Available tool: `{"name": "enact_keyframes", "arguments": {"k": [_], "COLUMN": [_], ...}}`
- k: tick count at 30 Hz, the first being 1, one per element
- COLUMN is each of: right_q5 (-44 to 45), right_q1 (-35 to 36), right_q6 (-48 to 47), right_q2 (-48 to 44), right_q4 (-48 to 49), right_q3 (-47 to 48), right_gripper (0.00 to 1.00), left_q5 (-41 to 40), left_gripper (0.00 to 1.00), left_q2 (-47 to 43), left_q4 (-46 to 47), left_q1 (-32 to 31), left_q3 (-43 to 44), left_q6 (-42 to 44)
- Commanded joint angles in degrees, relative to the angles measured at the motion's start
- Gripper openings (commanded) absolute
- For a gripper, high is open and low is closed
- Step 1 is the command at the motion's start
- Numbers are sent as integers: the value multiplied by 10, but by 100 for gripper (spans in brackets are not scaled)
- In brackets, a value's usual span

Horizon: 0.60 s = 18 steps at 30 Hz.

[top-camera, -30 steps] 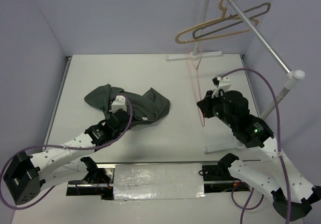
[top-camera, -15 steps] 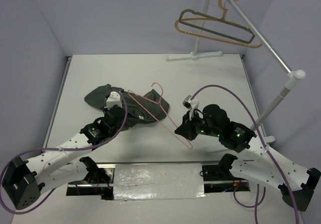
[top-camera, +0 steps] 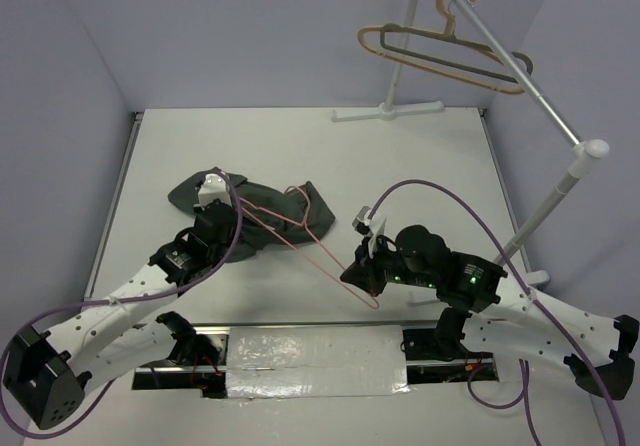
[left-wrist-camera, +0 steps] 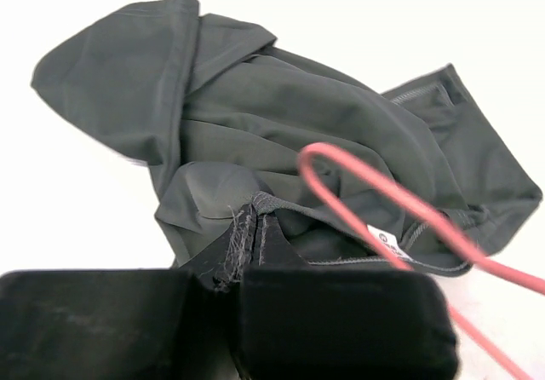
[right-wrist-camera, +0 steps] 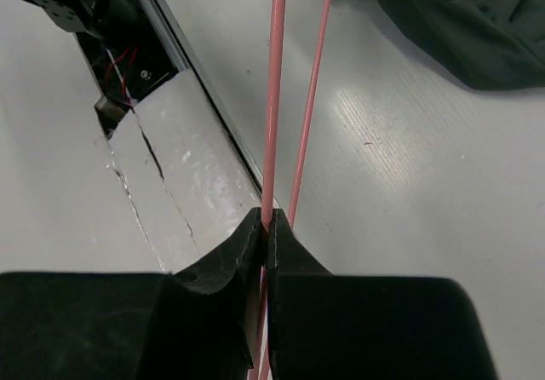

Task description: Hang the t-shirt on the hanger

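Observation:
The dark grey t-shirt (top-camera: 318,209) lies crumpled on the white table, left of centre. My left gripper (top-camera: 228,218) is shut on a stitched edge of the t-shirt (left-wrist-camera: 281,116), pinched between its fingertips (left-wrist-camera: 255,265). My right gripper (top-camera: 358,274) is shut on the thin pink hanger (top-camera: 320,250), gripping one wire (right-wrist-camera: 277,99) between its jaws. The hanger slants from my right gripper up and left over the shirt, its curved end (left-wrist-camera: 358,188) lying over the fabric just beyond my left fingertips.
A white clothes rack (top-camera: 520,76) stands at the back right, with a tan hanger (top-camera: 440,41) and a dark grey hanger (top-camera: 500,66) on its rail. Its base bars (top-camera: 385,113) lie on the table. A taped strip (top-camera: 310,351) runs along the near edge.
My right gripper carried the pink hanger from the rack leftward and down until it lies over the shirt. My left gripper shifted slightly farther back, holding the shirt. The rack's hangers swing.

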Motion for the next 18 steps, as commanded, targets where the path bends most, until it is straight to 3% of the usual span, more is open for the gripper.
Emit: {"name": "enact_keyframes", "arguments": {"k": [1, 18], "right_q5": [47, 80], "right_q1": [18, 76], "right_q6": [13, 29], "right_q2": [-33, -9], "right_q4": [11, -16], "right_q3": [1, 3], "right_gripper": [0, 0], "left_q5": [-14, -3], "left_gripper": [0, 0], "left_q2": [-4, 0], "left_q4": [10, 18], "left_q1": [14, 46], "left_q3": [12, 12], "left_q6": [4, 6]}}
